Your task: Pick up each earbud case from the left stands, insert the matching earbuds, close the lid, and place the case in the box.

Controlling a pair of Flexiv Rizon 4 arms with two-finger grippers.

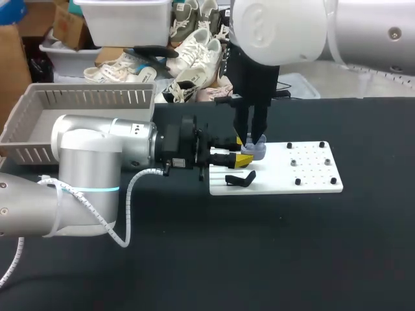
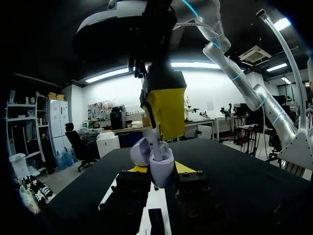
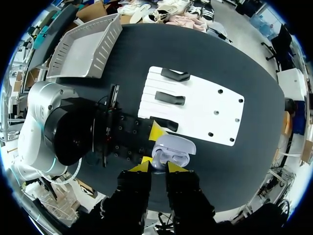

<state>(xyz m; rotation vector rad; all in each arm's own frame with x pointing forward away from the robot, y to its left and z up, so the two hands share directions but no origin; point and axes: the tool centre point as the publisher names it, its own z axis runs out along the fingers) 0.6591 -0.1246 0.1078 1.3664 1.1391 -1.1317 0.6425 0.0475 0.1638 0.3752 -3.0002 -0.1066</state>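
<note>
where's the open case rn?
Head view, centre: case held in the left end effector at the white board's left edge; right end effector holds an earbud over it.

Glossy plastic case [image 3: 172, 152] and earbud [image 2: 156, 142]; matt black table [image 1: 292, 259]; smooth white board [image 1: 315, 186].

In the head view the right gripper [image 1: 251, 142] stands in front of the earbud case [image 1: 256, 153], leaving its lower part in sight; its inside is hidden. The left arm [image 1: 97, 152] covers part of the near wall of the box [image 1: 84, 97]. The left gripper [image 1: 240, 151] hides the end of the white board [image 1: 305, 172], where just one black stand [image 1: 240, 179] shows. From the left wrist, the right gripper covers the top of a white piece [image 2: 157, 141] rising from the earbud case; whether it is seated cannot be told. The left gripper's yellow tips show there only as slivers behind the earbud case.
</note>
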